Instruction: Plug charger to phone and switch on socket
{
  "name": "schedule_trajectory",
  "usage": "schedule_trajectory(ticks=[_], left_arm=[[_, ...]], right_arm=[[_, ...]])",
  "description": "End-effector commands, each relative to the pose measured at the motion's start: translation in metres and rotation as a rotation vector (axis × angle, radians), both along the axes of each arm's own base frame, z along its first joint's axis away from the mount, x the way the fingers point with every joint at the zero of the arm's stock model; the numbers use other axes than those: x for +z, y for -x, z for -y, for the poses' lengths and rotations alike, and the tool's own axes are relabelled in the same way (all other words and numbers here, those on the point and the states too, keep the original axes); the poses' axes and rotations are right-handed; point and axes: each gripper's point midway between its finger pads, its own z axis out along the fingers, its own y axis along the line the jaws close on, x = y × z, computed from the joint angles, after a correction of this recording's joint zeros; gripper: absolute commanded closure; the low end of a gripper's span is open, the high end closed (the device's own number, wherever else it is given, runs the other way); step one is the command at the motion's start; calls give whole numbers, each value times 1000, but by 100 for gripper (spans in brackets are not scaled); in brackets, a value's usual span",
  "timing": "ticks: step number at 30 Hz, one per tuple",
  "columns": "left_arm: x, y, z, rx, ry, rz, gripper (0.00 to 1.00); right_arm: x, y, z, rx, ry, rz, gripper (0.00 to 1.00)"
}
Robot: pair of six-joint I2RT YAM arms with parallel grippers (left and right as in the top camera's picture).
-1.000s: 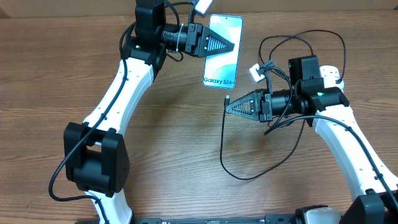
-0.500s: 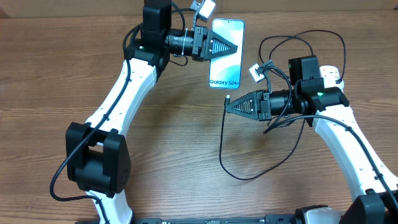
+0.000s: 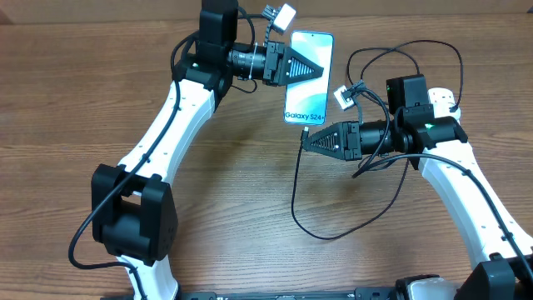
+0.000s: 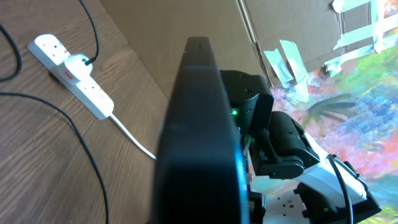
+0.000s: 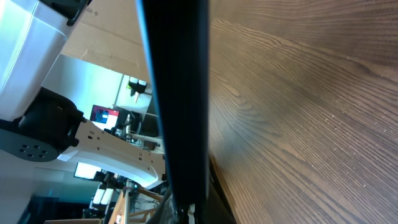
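One bench: brown wood grain, with cable loops lying on its right half.
Left tool: clenched on the phone, with one dark triangular finger lying across the upper part of the screen.
Phone: at the far middle of the bench, with its light blue-teal screen facing the overhead camera and the "Galaxy S24" text at the edge nearest the right tool. It hangs over the wood.
Right tool: clenched on the charger just behind its plug tip, which pokes out past the fingers.
Plug tip: just beside the phone's lower edge and pointing toward it. I cannot tell whether the two touch.
Charger: a thin black cable that drops from the right tool toward the near side, curves in a wide loop on the bench and passes back under the right arm.
Socket: in the left wrist view, a white strip with red marks lying flat on the bench, with a plug seated in it.
Thick white cord: runs from the socket's near end across the wood.
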Motion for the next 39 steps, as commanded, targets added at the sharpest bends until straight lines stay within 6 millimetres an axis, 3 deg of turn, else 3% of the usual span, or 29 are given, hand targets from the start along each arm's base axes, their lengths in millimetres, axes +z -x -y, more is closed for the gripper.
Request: schedule_trajectory(ticks=[1, 9, 12, 15, 17, 22, 23, 26, 32, 37, 39], left_arm=[[20, 11, 1, -20, 22, 76, 96], [16, 15, 3, -28, 16, 91, 96], [12, -5, -10, 59, -10, 98, 96], [-3, -43, -47, 240, -82, 47, 96], [-16, -63, -76, 348, -133, -11, 96], [-25, -80, -131, 449, -152, -72, 96], [-26, -81, -150, 467, -146, -88, 96], [-28, -81, -173, 485, -140, -116, 96], [-40, -72, -185, 482, -166, -132, 96], [-41, -71, -185, 480, -169, -137, 96], [-41, -71, -185, 480, -169, -137, 96]], right_arm=[[3, -1, 1, -4, -5, 7, 96], [3, -4, 1, -19, 2, -3, 96], [-29, -9, 12, -105, 178, -64, 96], [-61, -12, 19, -189, 386, -109, 95], [-76, -14, 18, -242, 502, -117, 76], [-96, -15, -1, -271, 692, -76, 58], [-101, -20, -11, -272, 755, -49, 55], [-112, -34, -32, -262, 849, -13, 54], [-140, -71, -67, -246, 973, 63, 54], [-178, -71, -73, -242, 1037, 21, 56], [-203, -79, -72, -261, 1074, 17, 57]])
